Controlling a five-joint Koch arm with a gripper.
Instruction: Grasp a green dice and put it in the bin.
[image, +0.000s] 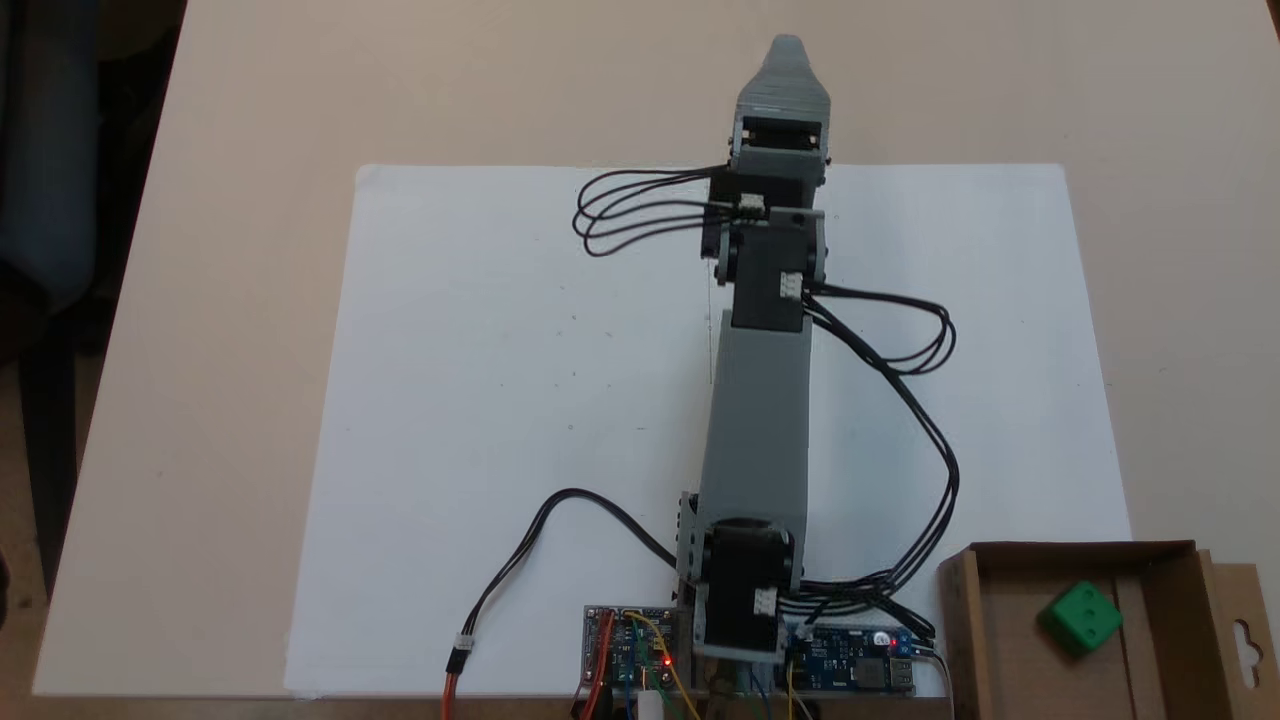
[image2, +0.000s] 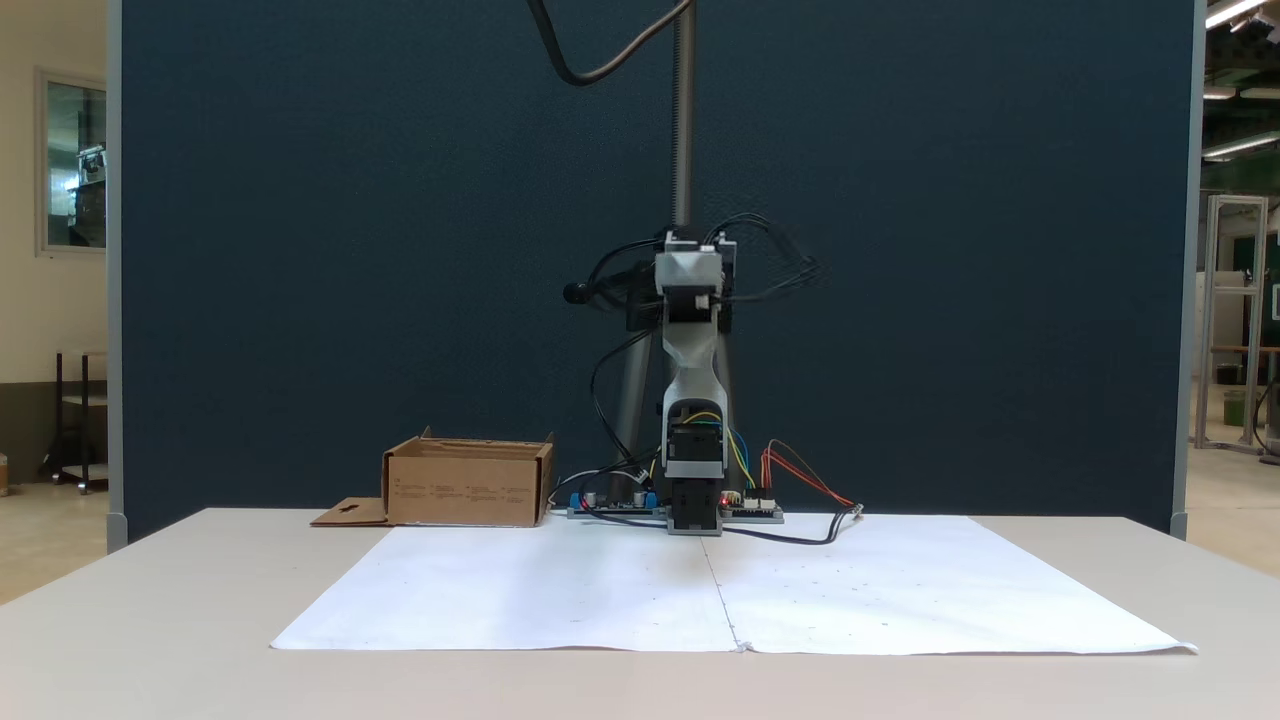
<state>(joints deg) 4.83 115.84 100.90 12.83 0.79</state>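
- The gripper (image: 786, 45) is pointing away from the base, out past the far edge of the white paper sheet (image: 500, 400), hanging over the bare tan table (image: 250, 200) in the fixed view from above.
- From there only one grey tapered tip is showing (the jaws are lying one behind the other), so I cannot tell whether the pincer is parted or closed; nothing is showing in it or touching it.
- In the fixed view from the front, the gripper (image2: 690, 272) is facing the camera head-on, raised well above the table, and its jaws are too small and dark to read there either.
- The green dice (image: 1081, 617) is sitting inside the bin (image: 1170, 620), resting on the box floor with two pips showing on its top face.
- The bin is standing at the near right corner in the view from above, just beside the blue circuit board (image: 850, 660) at the arm's base.
- From the front the bin (image2: 468, 483) is sitting left of the base, its flap lying flat on the table.
- Black cables (image: 920, 420) are looping off the arm over the paper.
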